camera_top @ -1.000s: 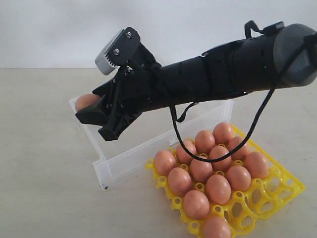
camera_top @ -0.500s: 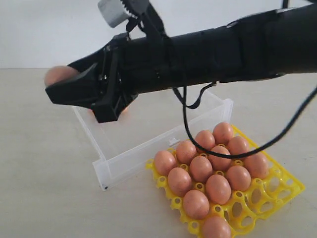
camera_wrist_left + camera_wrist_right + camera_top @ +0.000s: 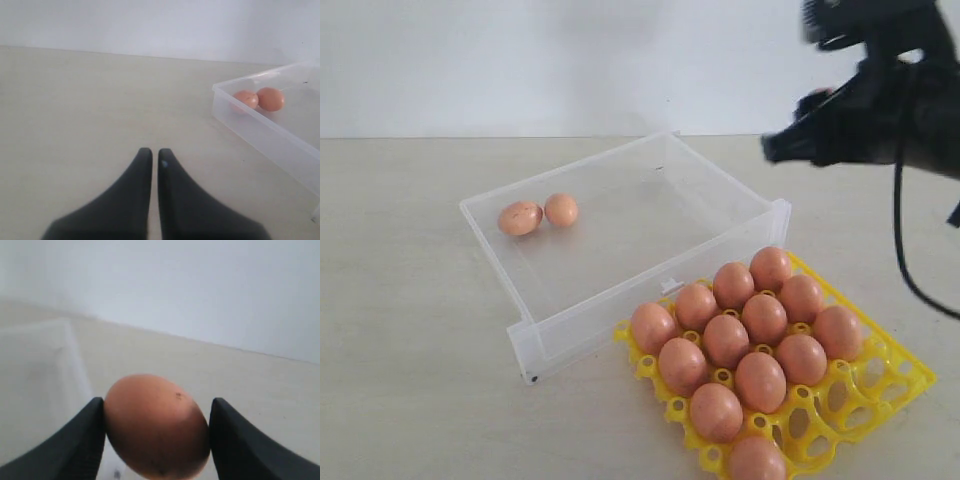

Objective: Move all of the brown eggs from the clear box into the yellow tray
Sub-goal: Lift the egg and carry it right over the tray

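Though cut off on three sides, pale table running back to a white wall along its far edge. Near the table's middle, set askew: clear box, low-walled, one corner aimed at the far edge. Just beside its front wall, toward the table's near right corner: yellow tray, most cups filled with a dozen or so brown eggs, open cups showing along its near and right sides. Raised above the far right of the table, well clear of box and tray: right gripper, blurred in the exterior view, clenched on a single speckled egg, one black finger pressed to each side, egg lying crosswise between them. Low over the left side of the table: left gripper, tips pinched together with only a thin slit between, box off to one side of it. In the box's far left corner: two eggs, touching each other, well apart from both grippers.
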